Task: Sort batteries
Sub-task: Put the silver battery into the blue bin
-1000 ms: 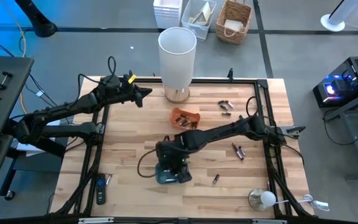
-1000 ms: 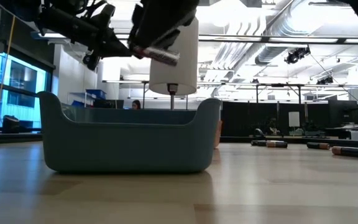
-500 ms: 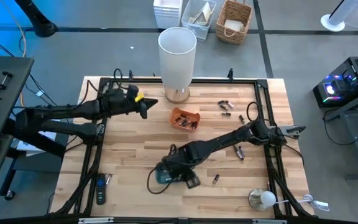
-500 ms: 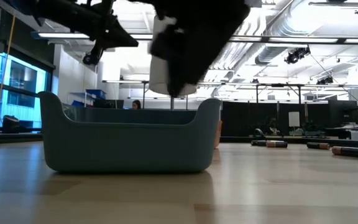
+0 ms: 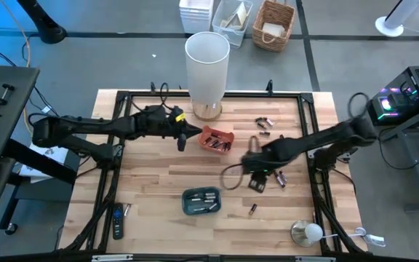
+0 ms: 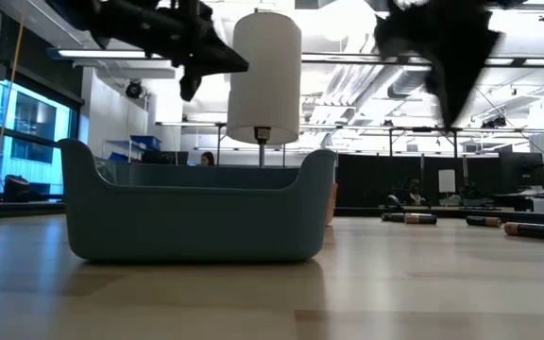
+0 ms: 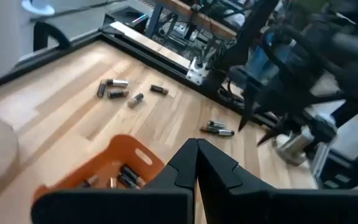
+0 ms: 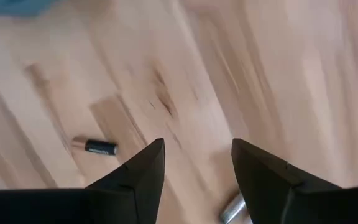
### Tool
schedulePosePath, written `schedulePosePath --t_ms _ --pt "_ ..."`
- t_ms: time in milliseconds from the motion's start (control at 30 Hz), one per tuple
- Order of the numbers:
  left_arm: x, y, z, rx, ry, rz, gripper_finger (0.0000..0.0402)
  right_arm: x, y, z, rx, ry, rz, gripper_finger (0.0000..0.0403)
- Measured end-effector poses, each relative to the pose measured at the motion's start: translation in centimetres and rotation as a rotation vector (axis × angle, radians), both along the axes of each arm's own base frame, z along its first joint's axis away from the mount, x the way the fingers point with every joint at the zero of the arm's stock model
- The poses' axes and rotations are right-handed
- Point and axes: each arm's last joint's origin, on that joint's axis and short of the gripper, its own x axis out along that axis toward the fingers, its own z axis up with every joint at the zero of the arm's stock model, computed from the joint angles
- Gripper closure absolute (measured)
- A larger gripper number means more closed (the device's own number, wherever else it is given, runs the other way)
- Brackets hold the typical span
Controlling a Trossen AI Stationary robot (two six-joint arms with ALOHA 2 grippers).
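Two batteries (image 5: 279, 177) lie just beside the right end effector (image 5: 257, 180), fingers spread, empty; left end effector (image 5: 182, 139) closed beside orange tray (image 5: 217, 138).

**Counter layout**

Lamp (image 5: 207, 67) at counter (image 5: 158, 182) back edge; tray with batteries (image 5: 216, 138) just in front of it. Bin (image 5: 201, 201) near front centre. Loose batteries (image 5: 263, 124) back right. Remote (image 5: 118, 222) front left. Left end effector (image 5: 182, 137) beside the tray

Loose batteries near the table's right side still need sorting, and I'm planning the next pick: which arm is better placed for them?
Right, probably. The right gripper hangs open beside the loose batteries. The left gripper, shut, is by the orange tray.
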Motion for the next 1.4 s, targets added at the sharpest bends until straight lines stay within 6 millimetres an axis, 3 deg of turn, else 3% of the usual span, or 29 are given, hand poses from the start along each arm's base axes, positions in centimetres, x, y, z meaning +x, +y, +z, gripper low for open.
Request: schedulePosePath --t_ms 167,367,533,800,1167,1300,1400 --pt "0.7 0.0 -0.4 0.055 0.024 -0.034 0.0401 -4.0 0.9 -1.7 0.075 0.039 -0.273 0.0222" --pt "0.9 -0.3 0.1 0.032 -0.033 -0.127 0.0401 -6.3 2.4 -4.7 0.003 0.195 -0.371 0.0222" --pt "1.0 -0.4 0.4 0.021 -0.07 -0.112 0.0402 -7.8 1.9 -6.8 -0.03 0.294 -0.463 0.0222" --pt "1.0 -0.3 0.6 -0.024 -0.093 -0.096 0.0402 -8.1 1.7 -9.3 0.041 0.244 -0.489 0.0222" --pt "1.0 -0.3 0.6 -0.021 -0.089 -0.083 0.0401 -8.9 1.3 -10.7 0.038 0.237 -0.518 0.0224" --pt "1.0 -0.2 0.6 -0.018 -0.086 -0.068 0.0402 -8.7 1.4 -10.8 0.054 0.219 -0.543 0.0254" --pt "1.0 -0.2 0.6 -0.017 -0.085 -0.065 0.0401 -8.6 1.4 -10.8 0.062 0.214 -0.544 0.03"
